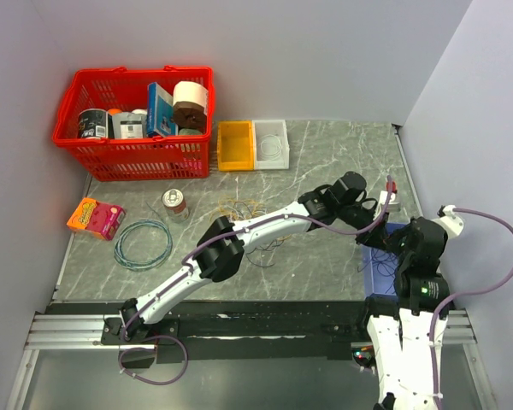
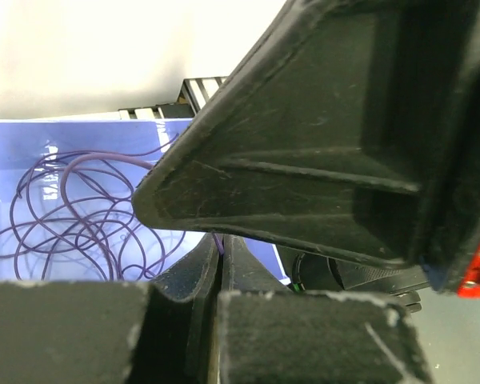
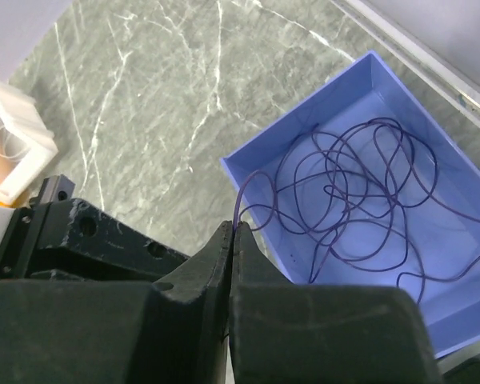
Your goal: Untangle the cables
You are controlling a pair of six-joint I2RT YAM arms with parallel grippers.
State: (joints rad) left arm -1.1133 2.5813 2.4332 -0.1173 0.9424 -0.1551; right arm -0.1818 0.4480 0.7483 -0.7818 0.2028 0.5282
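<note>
1. Right gripper [image 3: 234, 230]: fingers pressed together, pinching one strand of the purple cable [image 3: 330, 190]; the coil lies just ahead in the tray [image 3: 344, 100], apparently to keep it apart from the rest.
2. Left gripper [image 2: 221, 256]: fingers closed beside the tray; whether they hold the strand cannot be told.
3. Heap [image 1: 246, 208]: remaining cables, well apart from both grippers.

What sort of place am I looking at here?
Probably a robotics test cell, not a home: a left arm and right arm bolted along one edge of a marble-look table, blank walls boxing it in, and a red basket full of odd props.
</note>
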